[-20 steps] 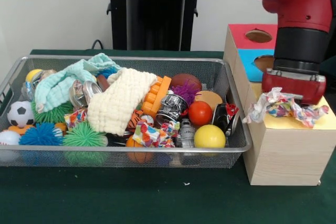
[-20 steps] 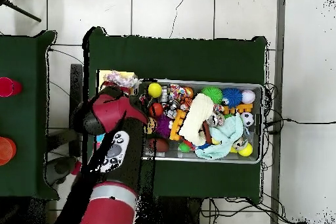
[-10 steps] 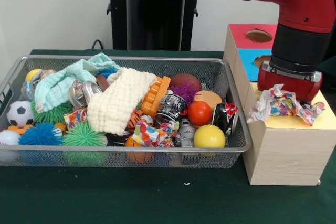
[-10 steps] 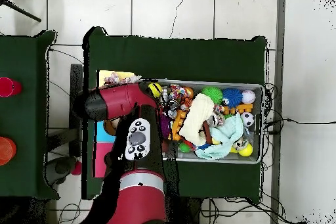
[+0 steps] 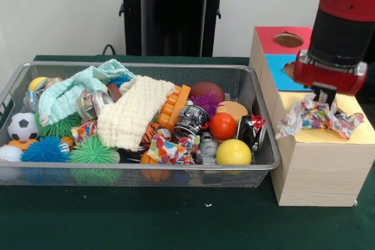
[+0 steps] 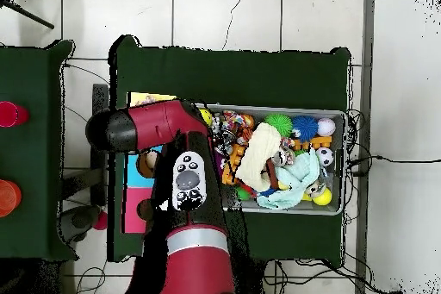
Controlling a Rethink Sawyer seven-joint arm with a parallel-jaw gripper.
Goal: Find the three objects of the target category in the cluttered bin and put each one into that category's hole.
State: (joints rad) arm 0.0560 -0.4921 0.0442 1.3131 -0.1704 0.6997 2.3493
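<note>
A crumpled cloth with a colourful pattern [image 5: 316,115] lies on the yellow top [image 5: 360,136] of the wooden box, one end drooping over the box's left edge. My gripper [image 5: 324,96] hangs just above the cloth's middle, open, its tips at the topmost folds. Any hole in the yellow section is hidden under the cloth. In the wire bin [image 5: 266,159] lie two more patterned cloth scraps [image 5: 167,149] [image 5: 85,130]. In the overhead view my arm [image 6: 177,178] covers the gripper and the cloth; only a corner of the yellow section [image 6: 148,98] shows.
The box also has a red section with a round hole [image 5: 288,40] and a blue one [image 5: 291,69]. The bin holds a cream knitted cloth [image 5: 135,112], a mint cloth [image 5: 70,92], balls [image 5: 234,152], spiky balls [image 5: 92,151] and cans [image 5: 190,122].
The gripper has shifted a little over the patterned cloth, which stays where it was on the yellow top. In the overhead view the arm has swung towards the bin, uncovering the box's blue and red sections.
</note>
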